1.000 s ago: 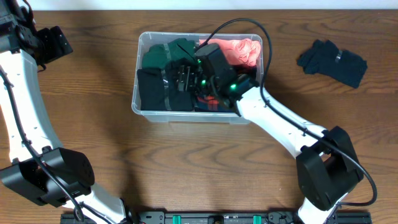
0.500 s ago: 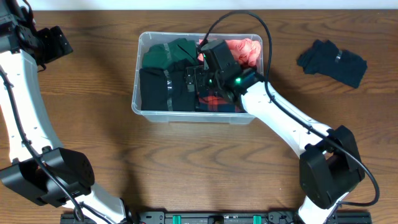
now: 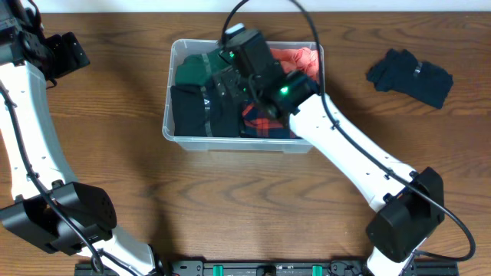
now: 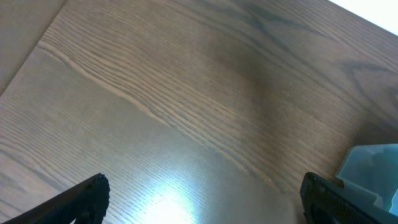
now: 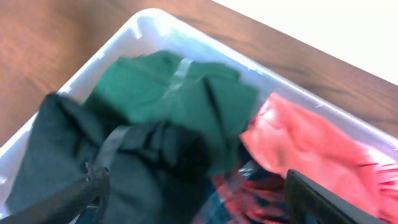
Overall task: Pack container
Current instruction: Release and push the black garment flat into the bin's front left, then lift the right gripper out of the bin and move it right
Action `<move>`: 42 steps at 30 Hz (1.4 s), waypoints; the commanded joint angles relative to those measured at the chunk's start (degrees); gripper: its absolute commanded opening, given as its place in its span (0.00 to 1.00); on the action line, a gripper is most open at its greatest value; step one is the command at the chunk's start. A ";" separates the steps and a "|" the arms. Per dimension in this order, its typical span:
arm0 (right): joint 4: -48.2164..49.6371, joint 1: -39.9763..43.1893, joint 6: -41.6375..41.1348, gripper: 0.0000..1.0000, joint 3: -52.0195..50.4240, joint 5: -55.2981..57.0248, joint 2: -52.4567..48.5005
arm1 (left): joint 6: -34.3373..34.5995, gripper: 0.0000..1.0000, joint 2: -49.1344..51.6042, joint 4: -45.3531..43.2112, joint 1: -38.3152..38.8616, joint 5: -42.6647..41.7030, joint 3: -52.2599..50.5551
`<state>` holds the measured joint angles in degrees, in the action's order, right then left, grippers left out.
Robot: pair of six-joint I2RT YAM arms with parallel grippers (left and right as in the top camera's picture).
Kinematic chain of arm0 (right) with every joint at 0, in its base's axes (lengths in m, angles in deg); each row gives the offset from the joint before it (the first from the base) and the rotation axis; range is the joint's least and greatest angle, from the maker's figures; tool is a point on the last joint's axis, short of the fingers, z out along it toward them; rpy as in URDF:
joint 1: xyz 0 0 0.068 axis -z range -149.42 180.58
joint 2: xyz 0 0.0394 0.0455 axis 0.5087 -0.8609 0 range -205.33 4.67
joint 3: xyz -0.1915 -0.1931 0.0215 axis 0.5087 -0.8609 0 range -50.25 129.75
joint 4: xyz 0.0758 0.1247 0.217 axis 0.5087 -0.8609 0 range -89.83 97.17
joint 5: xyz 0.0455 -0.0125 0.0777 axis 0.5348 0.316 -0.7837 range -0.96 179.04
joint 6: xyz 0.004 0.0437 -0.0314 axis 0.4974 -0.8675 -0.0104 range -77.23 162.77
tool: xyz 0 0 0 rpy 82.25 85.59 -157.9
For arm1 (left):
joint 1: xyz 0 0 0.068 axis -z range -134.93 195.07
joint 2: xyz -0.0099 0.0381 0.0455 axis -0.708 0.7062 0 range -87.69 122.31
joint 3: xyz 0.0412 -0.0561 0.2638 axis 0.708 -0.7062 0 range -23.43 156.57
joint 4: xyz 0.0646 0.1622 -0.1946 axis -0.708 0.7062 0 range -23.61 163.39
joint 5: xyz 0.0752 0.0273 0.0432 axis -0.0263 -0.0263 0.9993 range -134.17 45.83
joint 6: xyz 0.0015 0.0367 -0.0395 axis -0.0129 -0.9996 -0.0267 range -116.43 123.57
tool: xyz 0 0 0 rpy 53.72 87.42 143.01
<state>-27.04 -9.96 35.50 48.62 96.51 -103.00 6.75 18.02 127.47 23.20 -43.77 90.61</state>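
The container [image 3: 230,143] is a clear plastic bin at the table's middle. It holds a green cloth [image 3: 192,69], a black cloth [image 3: 188,107], a red plaid cloth [image 3: 265,119] and a coral cloth [image 3: 303,61]. My right gripper [image 3: 221,83] hovers open and empty above the bin's middle. In the right wrist view its fingers [image 5: 199,194] straddle the black cloth [image 5: 143,168], with the green cloth [image 5: 168,93], the coral cloth [image 5: 311,149] and the bin's rim [image 5: 149,23] beyond. My left gripper [image 3: 70,54] is open and empty over bare table at the far left [image 4: 202,199].
A dark navy cloth [image 3: 410,77] lies loose on the table to the right of the bin. One corner of the bin [image 4: 373,171] shows at the lower right of the left wrist view. The table is brown wood [image 3: 230,199].
My right gripper has lifted out of the clothes in the bin and drawn back toward the bin's far side, empty. The left arm has not moved.
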 commanded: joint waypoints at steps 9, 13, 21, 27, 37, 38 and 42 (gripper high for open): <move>-1.20 -4.57 -0.66 0.77 0.74 0.66 -3.23 | 0.52 0.98 0.39 -0.04 -0.04 0.11 0.17; -1.53 -4.66 -1.99 0.77 0.74 -1.36 -6.36 | 0.52 0.98 0.39 -0.04 -0.04 0.09 0.17; -1.36 -4.66 -4.02 0.77 0.74 -2.64 -12.11 | 0.52 0.98 0.39 -0.04 -0.04 0.09 0.17; -1.40 -4.66 -4.94 0.77 0.74 -3.41 -14.36 | 0.52 0.98 0.39 -0.04 -0.04 0.09 0.17; -1.27 -4.35 -4.92 0.83 1.97 -3.39 -14.01 | 0.52 0.98 0.39 -0.04 -0.04 0.11 0.17; -1.44 -4.15 -4.92 0.83 2.51 -3.39 -13.75 | 0.52 0.98 0.39 -0.04 -0.04 0.09 0.17; -3.28 -2.89 -4.87 0.87 6.34 -3.17 -10.60 | 0.52 0.98 0.39 -0.04 -0.04 0.09 0.17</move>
<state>-29.73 -13.91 31.20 51.72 93.49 -114.94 6.75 18.02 127.47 23.20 -43.77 90.61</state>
